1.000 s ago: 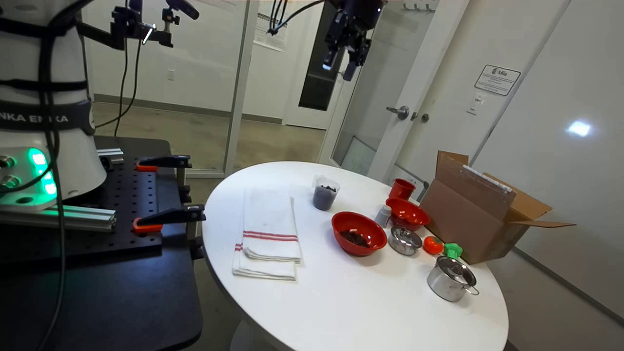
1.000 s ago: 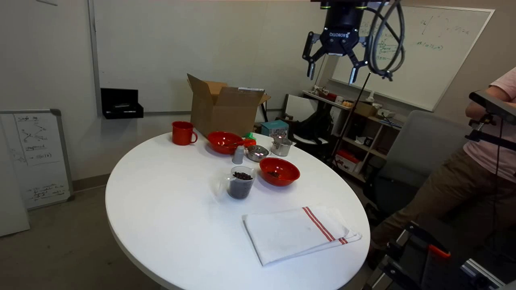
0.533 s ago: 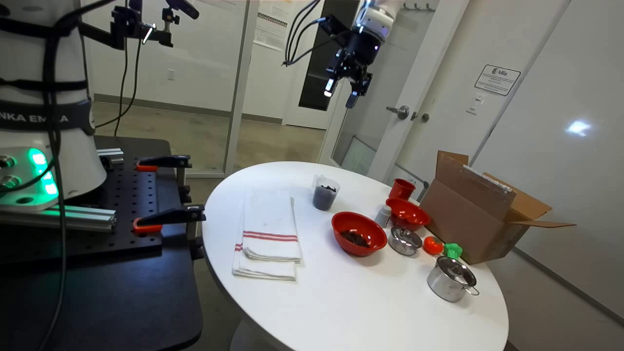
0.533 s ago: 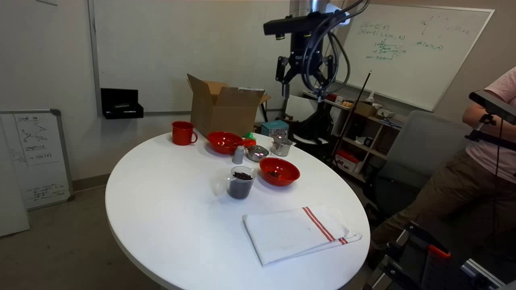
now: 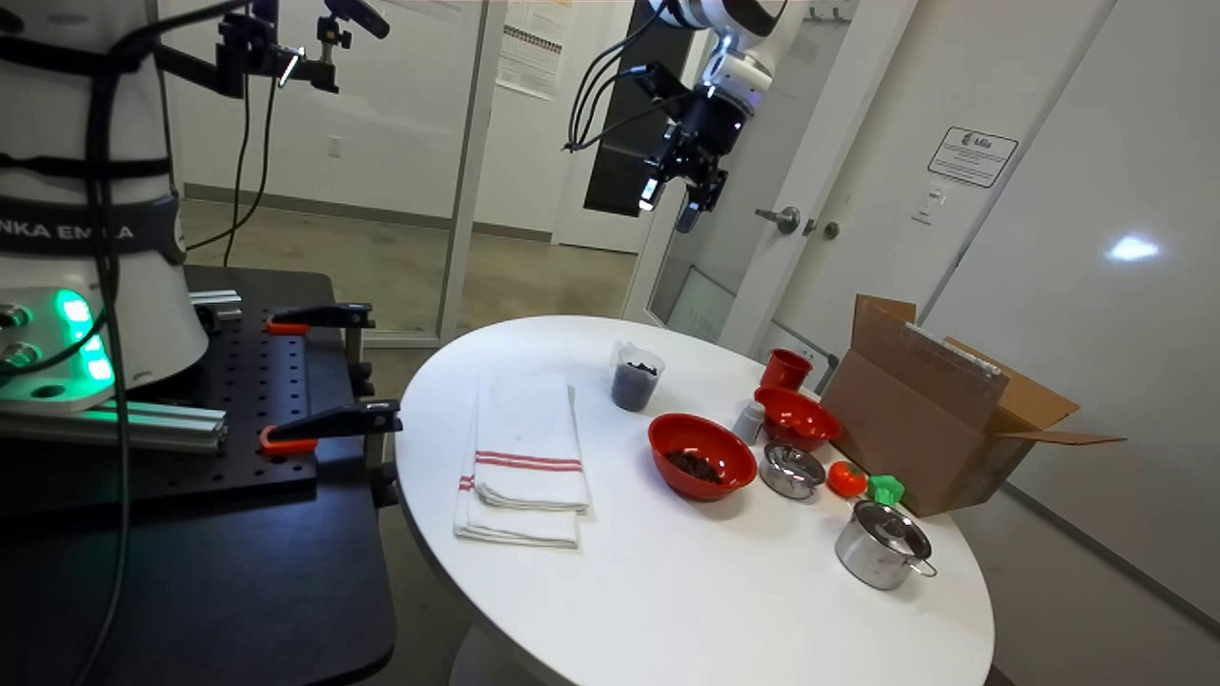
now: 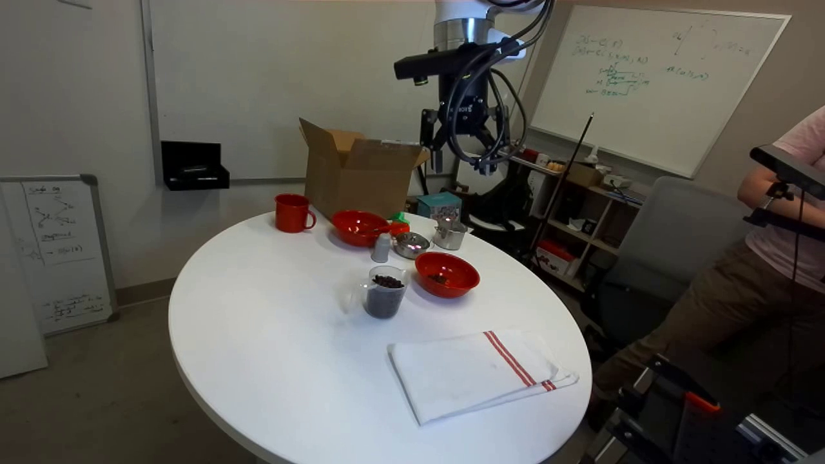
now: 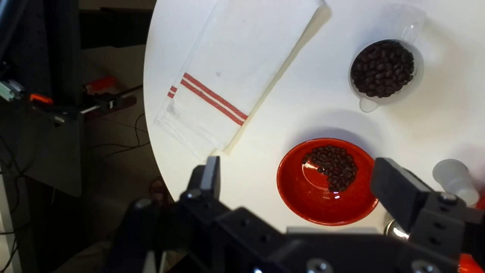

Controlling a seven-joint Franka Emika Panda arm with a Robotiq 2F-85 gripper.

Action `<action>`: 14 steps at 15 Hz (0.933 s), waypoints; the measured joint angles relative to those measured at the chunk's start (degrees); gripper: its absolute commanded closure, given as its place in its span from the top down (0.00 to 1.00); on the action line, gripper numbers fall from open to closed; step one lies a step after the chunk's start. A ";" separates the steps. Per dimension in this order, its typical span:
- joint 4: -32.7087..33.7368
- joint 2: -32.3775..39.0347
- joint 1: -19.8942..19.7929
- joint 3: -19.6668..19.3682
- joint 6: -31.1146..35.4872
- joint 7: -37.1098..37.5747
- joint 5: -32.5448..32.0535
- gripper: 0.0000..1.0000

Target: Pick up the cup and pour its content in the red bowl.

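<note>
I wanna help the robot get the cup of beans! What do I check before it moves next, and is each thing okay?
1. Fingers open and free: ok, wide apart, gripping nothing.
2. Fingers at the cup: not ok, they hang well above the table, and the wrist view shows the cup off to the upper right.
3. Cup upright: ok, it stands on the table.
4. Beans ready to pour: ok, the cup has plenty.
5. Room in the red bowl: ok, I think; its bean pile covers only part of the bottom.
6. Cup's weight: cannot tell from pictures.
</note>
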 measured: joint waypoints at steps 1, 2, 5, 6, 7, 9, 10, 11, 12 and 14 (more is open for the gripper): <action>0.11 0.00 0.00 0.00 -0.11 0.00 0.00 1.00; 0.13 0.00 0.00 0.00 -0.14 -0.01 0.00 1.00; 0.14 0.00 0.00 0.00 -0.17 -0.01 0.02 1.00; 0.14 0.00 0.00 0.00 -0.18 -0.01 0.02 1.00; 0.16 0.06 0.31 -0.35 -0.59 0.30 -0.08 1.00; 0.77 0.77 1.53 -1.40 -1.41 1.39 -0.24 1.00; 1.42 1.36 2.24 -1.79 -1.30 2.80 -0.31 1.00; 2.25 2.02 2.98 -2.08 -0.92 4.55 -0.31 1.00; 2.95 2.62 3.66 -2.27 -0.26 6.52 -0.29 1.00; 4.09 3.66 4.82 -2.56 0.38 9.64 -0.29 1.00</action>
